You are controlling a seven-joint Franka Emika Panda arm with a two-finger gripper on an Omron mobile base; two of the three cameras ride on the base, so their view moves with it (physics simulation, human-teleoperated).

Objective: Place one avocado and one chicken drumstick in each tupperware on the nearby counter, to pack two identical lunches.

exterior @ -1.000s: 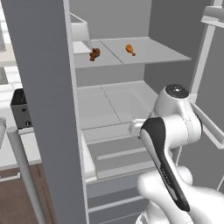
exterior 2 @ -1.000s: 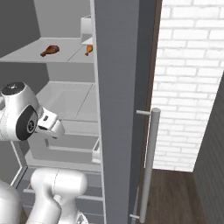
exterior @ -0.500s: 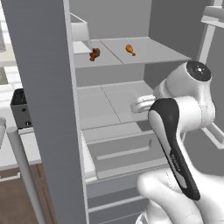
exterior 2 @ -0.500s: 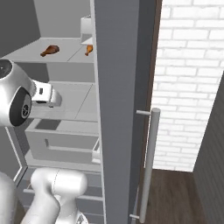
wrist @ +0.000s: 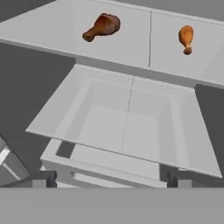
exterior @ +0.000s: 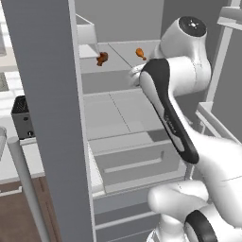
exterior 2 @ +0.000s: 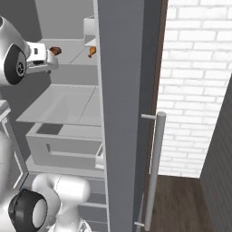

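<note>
Two chicken drumsticks lie on the upper fridge shelf (wrist: 131, 52): a dark reddish-brown one (wrist: 102, 26) (exterior: 101, 58) (exterior 2: 55, 50) on the left and a lighter orange one (wrist: 186, 38) (exterior: 140, 53) (exterior 2: 92, 51) on the right. My gripper (wrist: 111, 179) is open with nothing between its fingers. It hangs in front of and level with that shelf. In the right base view the hand sits just short of the dark drumstick. The avocado and the tupperware are out of view. A strip of the counter (exterior: 28, 158) shows at the far left.
The open fridge door (exterior: 47, 118) with its bar handle (exterior: 26, 189) stands on the left; in the right base view a grey panel (exterior 2: 127, 113) with a handle (exterior 2: 154, 167) stands beside a brick wall (exterior 2: 195, 81). A drawer (exterior: 137, 165) lies under the shelves. A dark toaster (exterior: 21, 120) sits on the counter.
The arm has swung upward. The hand rose from the level of the middle shelf to the level of the upper shelf with the drumsticks. The jaws stayed open.
</note>
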